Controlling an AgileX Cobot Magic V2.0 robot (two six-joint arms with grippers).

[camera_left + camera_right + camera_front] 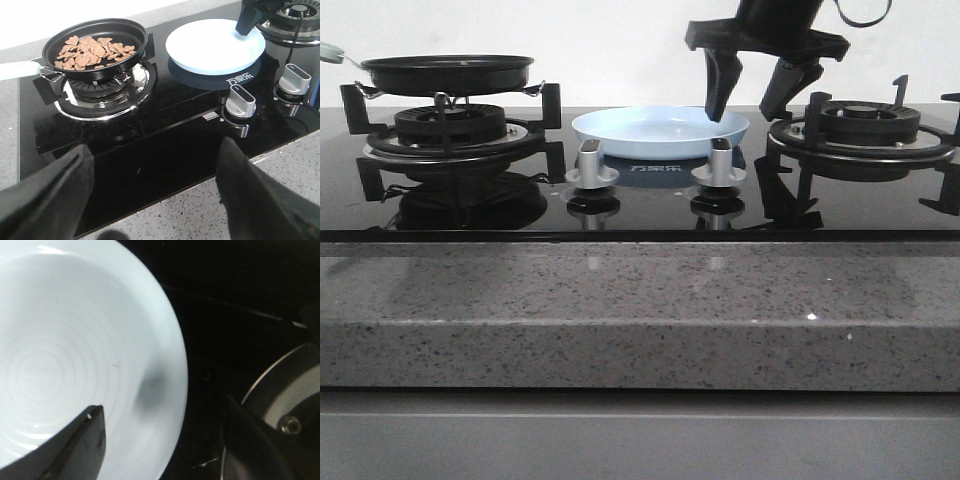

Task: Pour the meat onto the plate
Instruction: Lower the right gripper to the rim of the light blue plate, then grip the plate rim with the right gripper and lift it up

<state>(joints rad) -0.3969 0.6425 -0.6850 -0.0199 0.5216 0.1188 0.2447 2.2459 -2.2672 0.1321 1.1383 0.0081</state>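
The meat (92, 50) is a heap of small brown pieces in the black frying pan (95, 47). The pan stands on the left burner; in the front view (448, 72) its contents are hidden by its wall. The pale blue plate (660, 130) lies empty between the two burners, and also shows in the left wrist view (215, 45) and the right wrist view (75, 355). My right gripper (741, 115) is open and empty, its fingers (85, 440) straddling the plate's right rim just above it. My left gripper (155, 146) is open and empty above the stove's front edge, well short of the pan.
Two silver knobs (591, 160) (720, 160) stand in front of the plate. The right burner grate (860, 125) is close beside my right gripper. The pan's pale handle (15, 70) points left. A speckled stone counter (640, 310) runs along the front.
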